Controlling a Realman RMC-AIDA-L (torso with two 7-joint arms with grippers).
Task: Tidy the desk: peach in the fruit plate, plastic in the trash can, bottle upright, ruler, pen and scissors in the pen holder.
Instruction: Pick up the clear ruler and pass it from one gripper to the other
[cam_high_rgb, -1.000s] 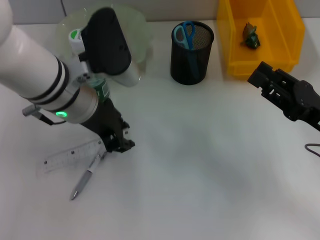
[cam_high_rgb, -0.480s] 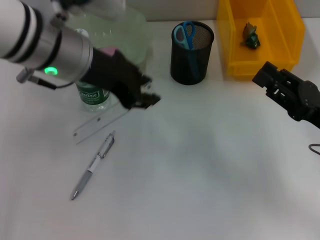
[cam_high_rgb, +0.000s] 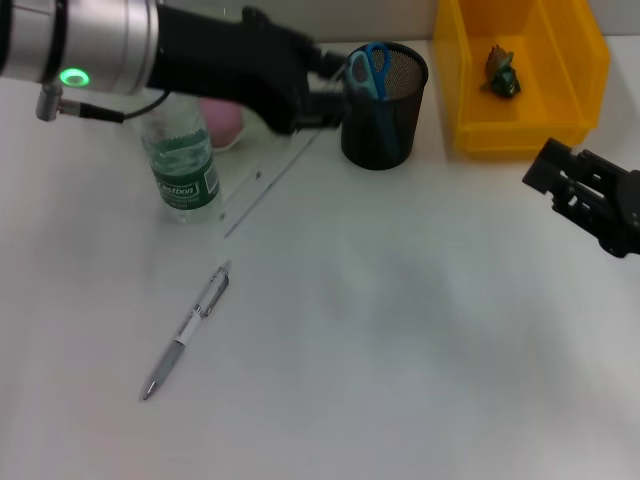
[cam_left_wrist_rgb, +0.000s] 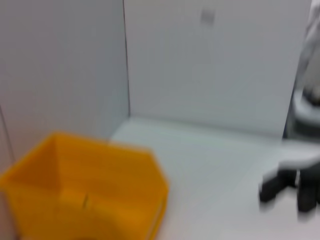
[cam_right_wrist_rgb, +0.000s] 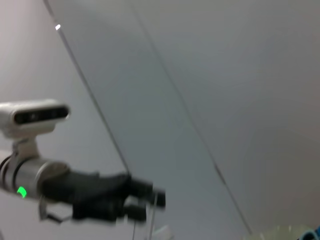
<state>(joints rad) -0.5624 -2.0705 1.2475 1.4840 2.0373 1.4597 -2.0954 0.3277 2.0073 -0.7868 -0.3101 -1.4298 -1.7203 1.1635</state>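
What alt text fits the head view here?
The left tool holds a clear ruler slanting down beside the black pen holder, which already contains scissors. A pen lies on the desk; the right tool idles.

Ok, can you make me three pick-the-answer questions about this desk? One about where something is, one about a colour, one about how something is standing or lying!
1. Where are the blue-handled scissors?
A. in the black mesh pen holder
B. in the yellow bin
C. on the table

2. What colour is the bin?
A. red
B. yellow
C. green

3. How is the clear plastic bottle?
A. lying down
B. upside down
C. upright

Answers:
1 A: scissors poke out of the pen holder.
2 B: the bin is yellow.
3 C: the bottle stands up.
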